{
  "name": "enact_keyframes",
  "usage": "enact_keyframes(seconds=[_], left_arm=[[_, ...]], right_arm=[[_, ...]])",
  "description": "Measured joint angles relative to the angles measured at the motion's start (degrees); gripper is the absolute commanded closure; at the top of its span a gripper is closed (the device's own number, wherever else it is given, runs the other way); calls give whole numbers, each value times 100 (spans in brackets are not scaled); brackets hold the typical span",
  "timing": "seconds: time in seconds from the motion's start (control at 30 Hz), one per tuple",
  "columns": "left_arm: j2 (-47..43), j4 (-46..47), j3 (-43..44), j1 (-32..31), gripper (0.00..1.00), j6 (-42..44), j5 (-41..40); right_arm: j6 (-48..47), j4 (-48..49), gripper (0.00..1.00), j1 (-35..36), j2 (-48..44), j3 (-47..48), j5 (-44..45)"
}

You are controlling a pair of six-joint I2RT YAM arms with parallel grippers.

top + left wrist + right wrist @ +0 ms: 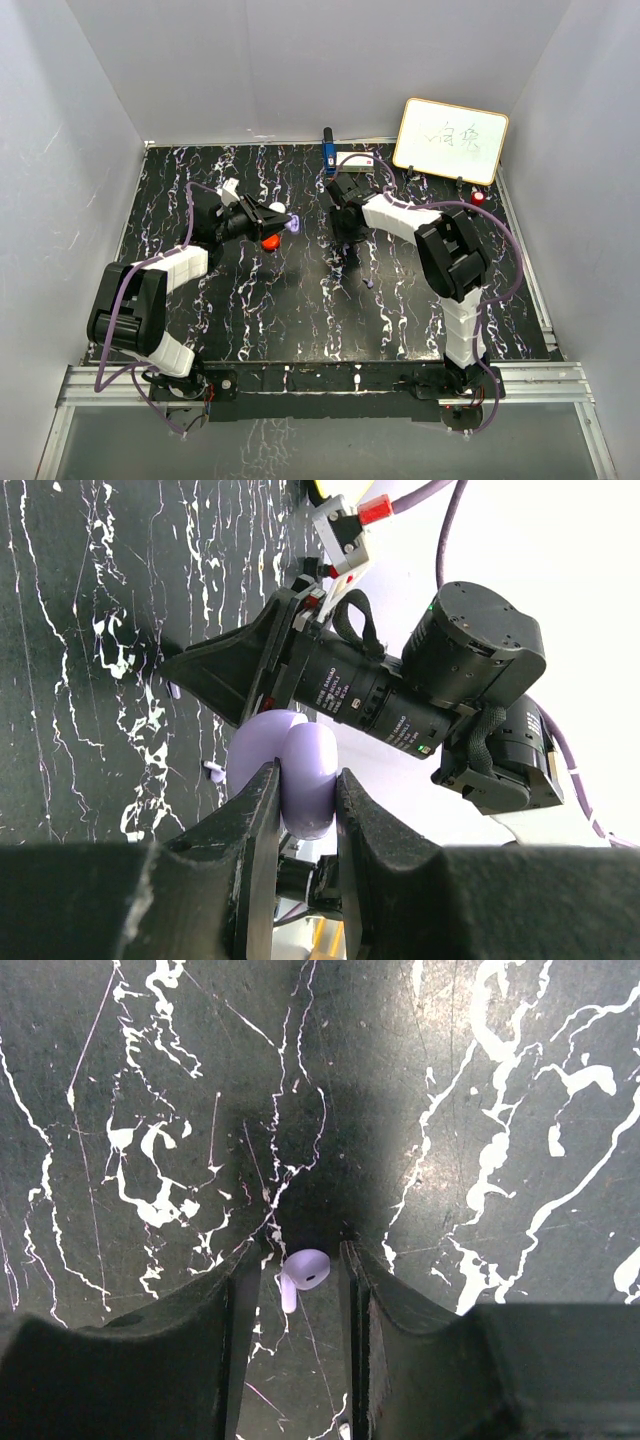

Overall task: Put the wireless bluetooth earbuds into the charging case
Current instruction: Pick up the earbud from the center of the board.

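Note:
My left gripper (281,225) is shut on the lilac charging case (293,226) and holds it above the table. In the left wrist view the case (285,750) sits clamped between the fingers (262,810). My right gripper (350,258) points down at the table, open. In the right wrist view a lilac earbud (304,1271) lies on the table between its spread fingers (240,1300), touching neither. Another tiny lilac piece (370,285) lies on the table near the right gripper, and it shows in the left wrist view (213,772).
A red puck (270,241) and a white puck (277,208) lie by the left gripper. A whiteboard (450,140) stands at the back right with a red-capped object (478,197) below it. A blue item (328,150) stands at the back edge.

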Motion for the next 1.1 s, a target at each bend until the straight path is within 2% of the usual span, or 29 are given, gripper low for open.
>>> enact_keyframes(seconds=[0.63, 1.1], left_arm=[[0, 146, -90, 0, 100, -83, 20], [0, 146, -92, 7, 100, -94, 24]], right_arm=[[42, -461, 71, 7, 140, 262, 22], [42, -516, 82, 15, 186, 328, 37]])
